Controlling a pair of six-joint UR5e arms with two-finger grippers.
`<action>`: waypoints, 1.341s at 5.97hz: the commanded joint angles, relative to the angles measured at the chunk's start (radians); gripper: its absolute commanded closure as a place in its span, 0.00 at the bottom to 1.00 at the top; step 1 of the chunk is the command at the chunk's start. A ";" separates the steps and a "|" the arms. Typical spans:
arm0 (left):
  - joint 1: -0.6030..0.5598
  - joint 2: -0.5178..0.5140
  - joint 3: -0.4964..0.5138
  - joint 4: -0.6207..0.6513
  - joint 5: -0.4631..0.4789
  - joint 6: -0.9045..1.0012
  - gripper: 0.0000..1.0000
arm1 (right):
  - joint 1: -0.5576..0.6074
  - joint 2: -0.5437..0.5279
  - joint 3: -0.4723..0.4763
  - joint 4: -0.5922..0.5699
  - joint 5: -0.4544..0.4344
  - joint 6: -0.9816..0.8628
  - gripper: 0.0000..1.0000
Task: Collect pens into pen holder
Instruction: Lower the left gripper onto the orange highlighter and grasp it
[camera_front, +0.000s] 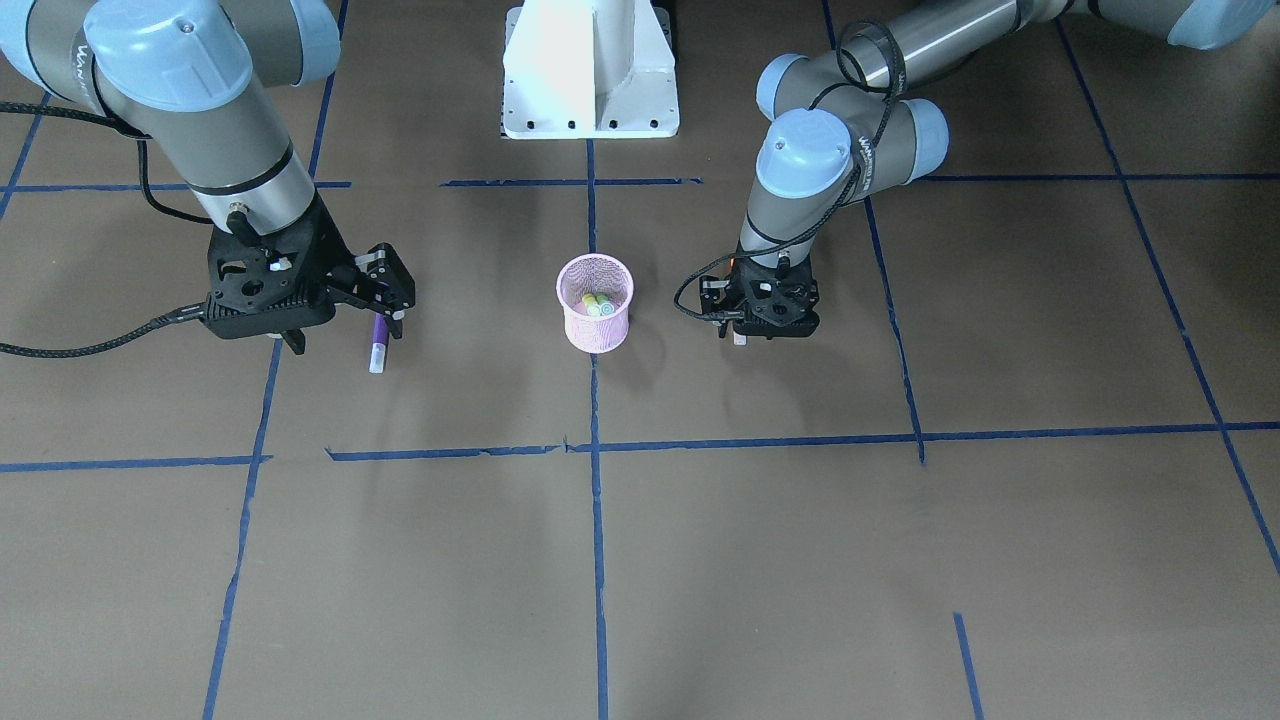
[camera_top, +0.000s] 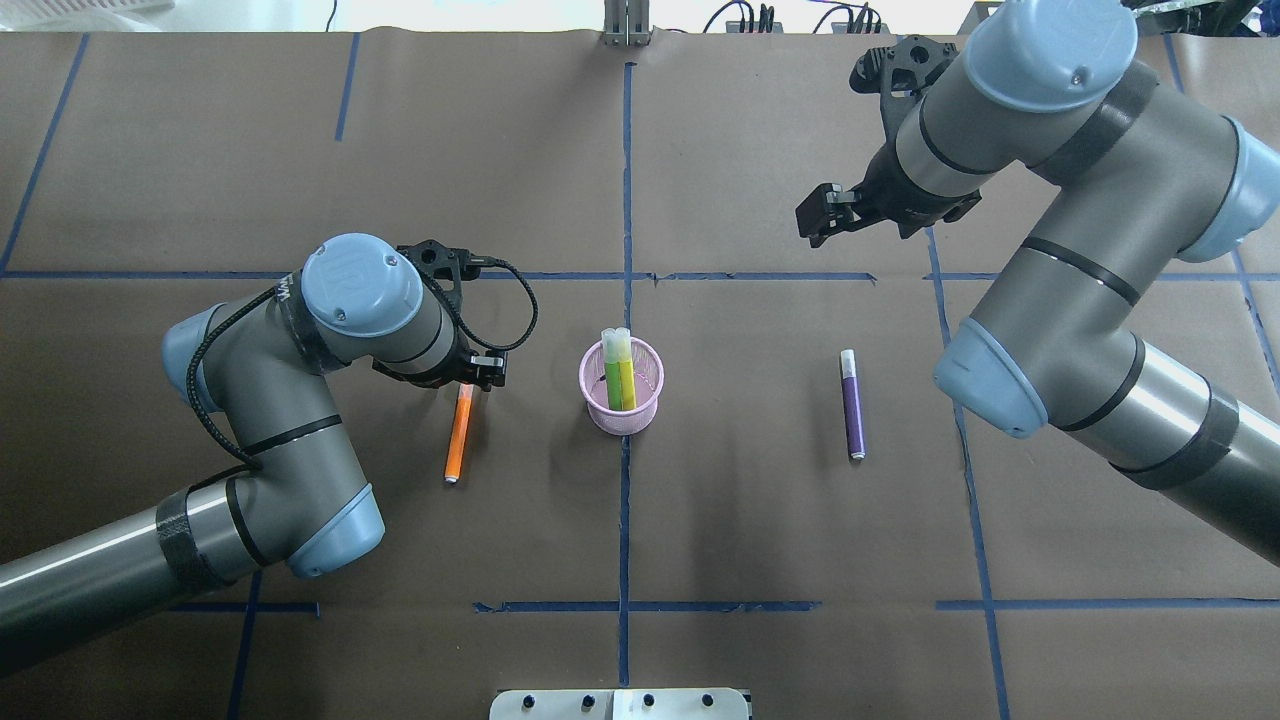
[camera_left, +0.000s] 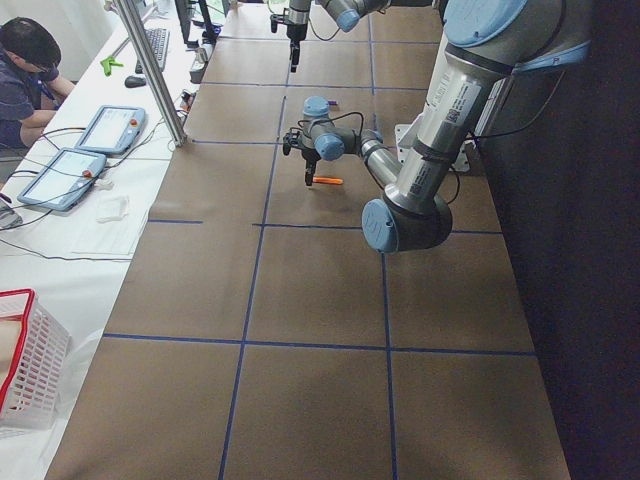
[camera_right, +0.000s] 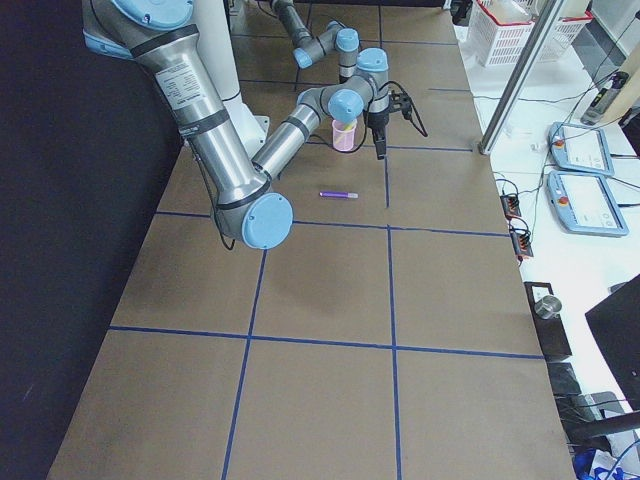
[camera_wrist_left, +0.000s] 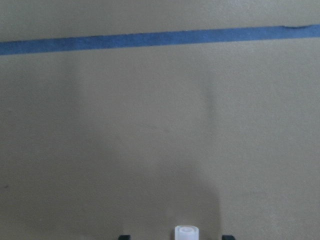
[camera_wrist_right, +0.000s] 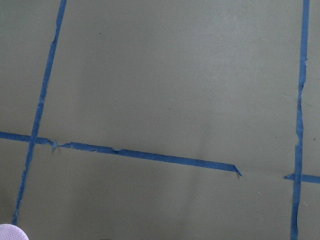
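Counting from the left of the overhead view, four pens, one cup and two grippers are showing on the table (camera_top: 750, 520), which is wearing a matte brown paper-like cover crossed by blue tape lines (camera_top: 625, 520). The left gripper (camera_top: 472, 380), black and angular, is hanging low over the pale cap end of the orange pen (camera_top: 458, 435). Its wrist camera is showing the jaws spread, one on each side of the round cap, with a gap on both sides. That slim orange stick is lying flat, near the left of the pen holder (camera_top: 620, 422), a small round pink wire-mesh cup, slightly tapered. Two pens are standing inside it side by side, a green pen (camera_top: 611, 378) and a yellow pen (camera_top: 628, 380), their translucent caps poking above the rim. The purple pen (camera_top: 852, 405) is lying flat, well apart on the cup's right. The right gripper (camera_top: 828, 212) is hovering off the table farther out, fingers seemingly parted and holding nothing.
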 joint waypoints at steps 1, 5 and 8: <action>0.011 0.000 -0.005 0.001 0.001 -0.014 0.39 | 0.000 -0.002 0.001 0.003 0.000 0.000 0.00; 0.022 0.003 -0.008 0.005 0.003 -0.029 0.84 | 0.000 -0.002 0.001 0.003 0.000 0.001 0.00; 0.017 0.005 -0.060 0.011 0.004 -0.029 1.00 | 0.000 -0.005 0.001 0.007 -0.001 0.001 0.00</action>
